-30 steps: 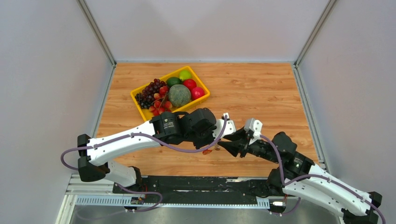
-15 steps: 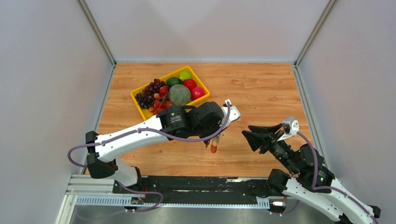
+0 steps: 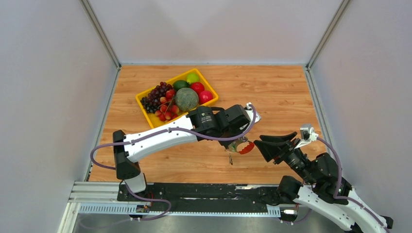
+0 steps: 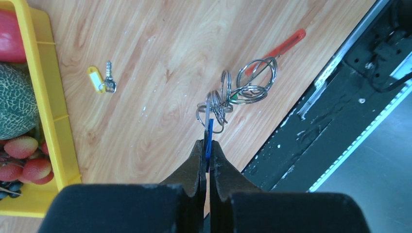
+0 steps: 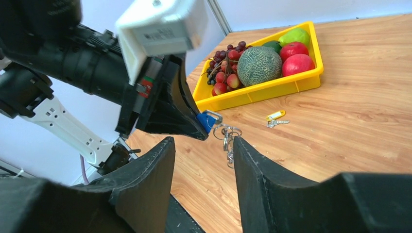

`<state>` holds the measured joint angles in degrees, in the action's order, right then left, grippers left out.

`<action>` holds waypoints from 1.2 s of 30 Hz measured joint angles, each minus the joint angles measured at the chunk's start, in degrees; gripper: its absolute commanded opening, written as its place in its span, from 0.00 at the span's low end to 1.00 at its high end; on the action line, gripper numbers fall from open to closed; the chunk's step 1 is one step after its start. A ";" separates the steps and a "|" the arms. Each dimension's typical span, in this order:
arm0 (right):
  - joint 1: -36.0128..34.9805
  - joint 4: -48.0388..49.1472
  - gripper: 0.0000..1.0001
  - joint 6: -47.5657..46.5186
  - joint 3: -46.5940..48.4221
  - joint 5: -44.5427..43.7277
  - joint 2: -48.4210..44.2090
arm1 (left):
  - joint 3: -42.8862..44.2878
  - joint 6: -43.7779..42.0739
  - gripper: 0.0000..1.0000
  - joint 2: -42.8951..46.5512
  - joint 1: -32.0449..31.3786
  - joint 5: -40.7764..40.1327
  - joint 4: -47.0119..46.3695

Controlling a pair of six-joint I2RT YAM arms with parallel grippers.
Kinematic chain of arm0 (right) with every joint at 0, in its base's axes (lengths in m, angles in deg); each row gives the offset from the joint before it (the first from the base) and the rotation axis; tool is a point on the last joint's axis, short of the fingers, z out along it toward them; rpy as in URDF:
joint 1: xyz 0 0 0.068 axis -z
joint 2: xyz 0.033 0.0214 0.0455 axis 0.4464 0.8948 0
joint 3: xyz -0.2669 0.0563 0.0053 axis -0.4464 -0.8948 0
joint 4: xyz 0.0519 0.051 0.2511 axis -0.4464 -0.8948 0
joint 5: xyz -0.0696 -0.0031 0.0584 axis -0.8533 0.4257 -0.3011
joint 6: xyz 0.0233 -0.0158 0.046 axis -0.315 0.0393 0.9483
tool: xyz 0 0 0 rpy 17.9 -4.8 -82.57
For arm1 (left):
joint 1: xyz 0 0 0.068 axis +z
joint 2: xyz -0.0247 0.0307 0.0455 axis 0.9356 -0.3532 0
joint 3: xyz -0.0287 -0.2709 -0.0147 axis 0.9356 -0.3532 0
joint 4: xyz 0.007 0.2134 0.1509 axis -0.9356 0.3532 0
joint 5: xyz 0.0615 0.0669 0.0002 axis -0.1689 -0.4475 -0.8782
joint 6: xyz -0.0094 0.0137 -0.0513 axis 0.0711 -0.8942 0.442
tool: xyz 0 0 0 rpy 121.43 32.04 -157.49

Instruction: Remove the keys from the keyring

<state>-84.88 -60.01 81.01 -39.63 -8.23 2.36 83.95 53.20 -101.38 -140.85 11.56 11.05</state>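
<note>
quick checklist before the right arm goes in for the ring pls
1. Left gripper shut on the blue key: ok.
2. Keyring hanging below that key, in reach: ok.
3. Right gripper open and facing the keyring: ok.
4. Right fingers apart from the keyring, not touching it: ok.
5. Yellow-tagged key lying loose on the table, out of the path: ok.
6. Which loop the blue key sits on: cannot tell.
</note>
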 measured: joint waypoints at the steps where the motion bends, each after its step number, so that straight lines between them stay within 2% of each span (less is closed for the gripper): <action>1: 0.00 -0.15 0.47 0.87 0.00 -0.26 0.04 | 0.72 0.20 0.00 -0.07 0.00 0.04 0.02; 6: 0.00 -0.68 0.40 4.37 0.02 -1.66 1.44 | 1.99 1.46 0.00 -0.02 0.00 -0.04 0.15; 7: 0.00 -0.87 0.42 5.11 0.02 -1.31 2.08 | 1.95 1.62 0.00 -0.02 0.02 0.04 0.33; 12: 0.00 -2.60 0.34 8.61 0.63 2.05 2.99 | 2.58 4.22 0.00 -0.33 0.50 0.39 1.92; 15: 0.00 -2.54 0.34 12.04 0.79 1.97 2.56 | 12.83 7.10 0.00 -5.22 0.74 -0.66 7.54; 17: 0.00 -2.23 0.34 13.53 0.31 1.99 2.54 | 15.19 7.69 0.00 -6.54 0.85 -0.20 6.40; 25: 0.00 0.87 0.34 13.49 -4.24 5.92 6.19 | -0.63 7.82 0.00 -4.22 1.64 2.21 2.89; 30: 0.00 3.13 0.32 12.39 -4.74 8.76 11.37 | -1.25 7.80 0.00 -3.80 2.23 2.93 1.49; 36: 0.00 5.68 0.34 11.69 -5.95 12.81 12.15 | -1.27 7.96 0.00 -3.37 2.97 3.34 1.18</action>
<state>-84.88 -54.33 92.71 -45.58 4.58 14.51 82.69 61.16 -104.75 -137.87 14.90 12.23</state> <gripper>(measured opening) 0.321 0.017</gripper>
